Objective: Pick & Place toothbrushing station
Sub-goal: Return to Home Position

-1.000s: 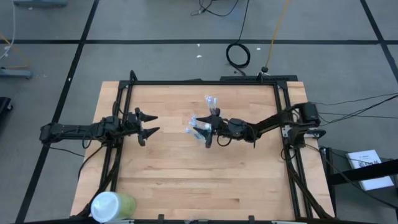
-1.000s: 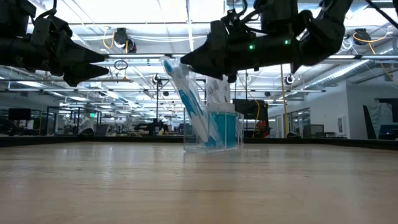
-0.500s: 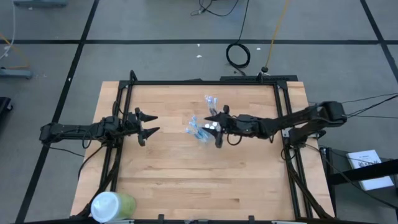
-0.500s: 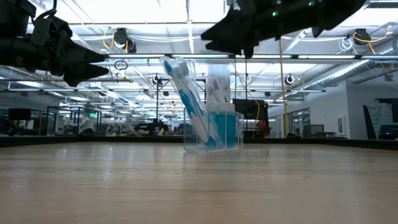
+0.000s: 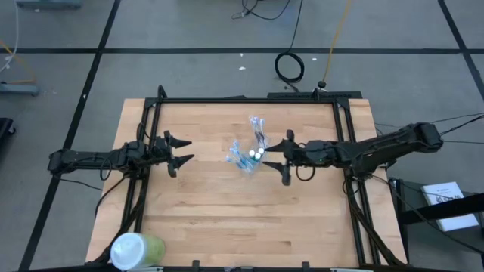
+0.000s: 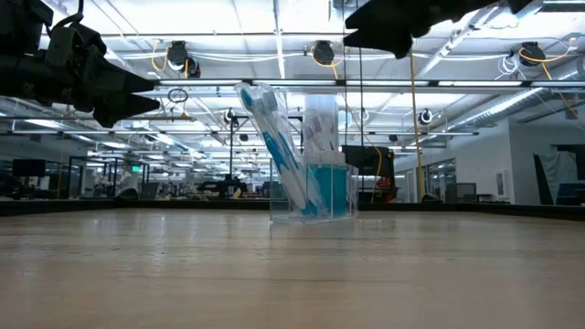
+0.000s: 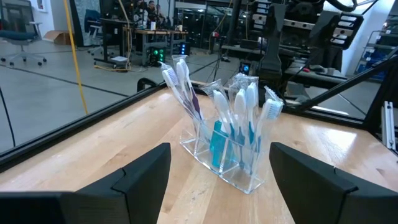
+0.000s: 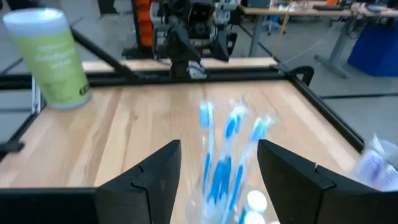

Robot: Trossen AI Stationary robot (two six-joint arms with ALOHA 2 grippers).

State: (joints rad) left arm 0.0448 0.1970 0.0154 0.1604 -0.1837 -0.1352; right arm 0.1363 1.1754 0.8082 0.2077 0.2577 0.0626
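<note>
The toothbrushing station (image 5: 248, 156) is a clear plastic holder with several blue-and-white toothbrushes and small white tubes. It stands upright on its flat base near the table's middle. It also shows in the low view (image 6: 311, 183), the left wrist view (image 7: 227, 134) and the right wrist view (image 8: 227, 155). My right gripper (image 5: 278, 157) is open and empty, just to the right of the station and raised above it (image 6: 375, 27). My left gripper (image 5: 187, 150) is open and empty, at the table's left, facing the station.
A green cup with a white lid (image 5: 134, 249) stands at the table's near left corner and also shows in the right wrist view (image 8: 53, 59). A black frame (image 5: 249, 99) runs along the table's far edge and both sides.
My right gripper has drawn back from around the station toward the table's right edge and has risen. The station stands where it was.
</note>
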